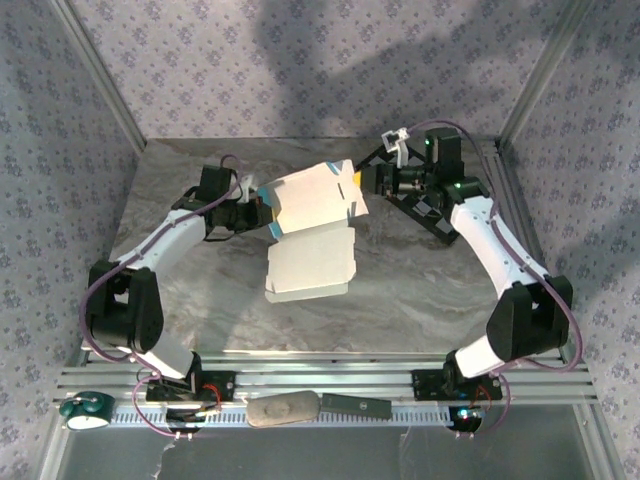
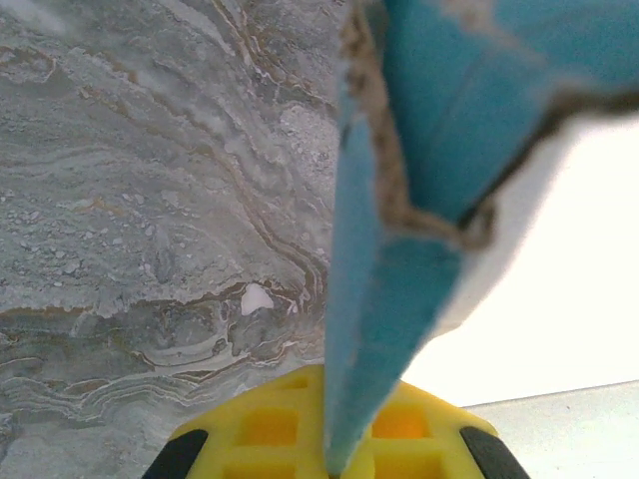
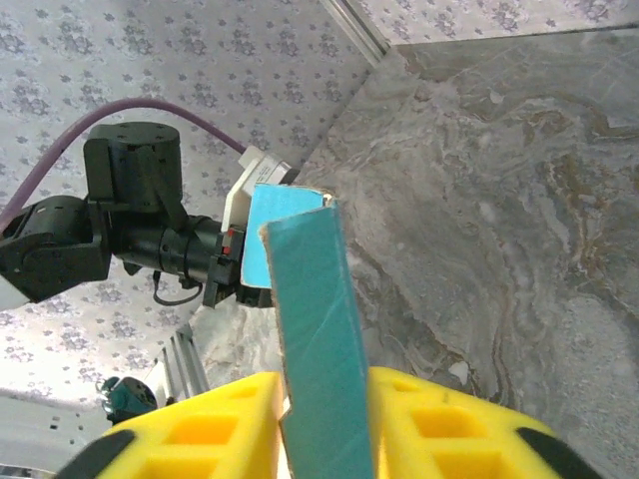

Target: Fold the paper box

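The left arm (image 1: 150,245) and right arm (image 1: 500,245) have white links, black joints, looping purple cables (image 3: 120,107) and yellow, grid-patterned fingers (image 3: 449,439), with green lights (image 1: 459,185) near the right wrist.

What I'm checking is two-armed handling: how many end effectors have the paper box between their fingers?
2. The left end effector clamps the paper box at its left edge; the right end effector has the right edge between its jaws.
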You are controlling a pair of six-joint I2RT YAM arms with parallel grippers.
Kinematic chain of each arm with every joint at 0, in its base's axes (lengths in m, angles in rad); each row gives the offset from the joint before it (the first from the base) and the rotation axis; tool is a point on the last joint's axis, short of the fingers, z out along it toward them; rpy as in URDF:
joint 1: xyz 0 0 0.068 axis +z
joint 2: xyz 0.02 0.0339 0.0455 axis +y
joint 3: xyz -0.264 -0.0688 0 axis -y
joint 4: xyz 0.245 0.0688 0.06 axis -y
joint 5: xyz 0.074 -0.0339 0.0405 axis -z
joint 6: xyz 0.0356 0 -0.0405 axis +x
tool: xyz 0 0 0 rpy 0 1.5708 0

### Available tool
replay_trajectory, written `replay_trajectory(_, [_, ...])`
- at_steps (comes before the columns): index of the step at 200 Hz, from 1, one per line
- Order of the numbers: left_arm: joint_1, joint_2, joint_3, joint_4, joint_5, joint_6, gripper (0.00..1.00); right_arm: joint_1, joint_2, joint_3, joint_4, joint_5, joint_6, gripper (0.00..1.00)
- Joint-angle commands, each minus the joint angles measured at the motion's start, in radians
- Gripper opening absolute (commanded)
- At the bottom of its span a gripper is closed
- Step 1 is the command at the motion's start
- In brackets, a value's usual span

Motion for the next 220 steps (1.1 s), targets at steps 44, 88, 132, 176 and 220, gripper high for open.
replay_trajectory(44, [0.001,0.001,0.056,-0.035,0.034,0.051,0.0,-0.033,-0.02,-0.06,0.077,-0.154,0.014,0.3])
replay_trajectory(88, [0.002,0.01,0.064,-0.035,0.035,0.062,0.0,-0.092,-0.125,-0.094,0.068,-0.102,0.007,0.44])
replay_trajectory(132, [0.0,-0.009,0.078,-0.057,0.038,0.093,0.0,-0.154,-0.074,-0.128,0.152,-0.011,0.073,0.3])
replay_trajectory(176, [0.0,-0.004,0.094,-0.067,0.065,0.11,0.0,-0.068,0.012,-0.076,0.117,-0.076,0.01,0.23])
replay_trajectory(220, [0.0,0.003,0.092,-0.06,0.064,0.107,0.0,-0.001,0.001,-0.073,0.088,-0.087,-0.028,0.22])
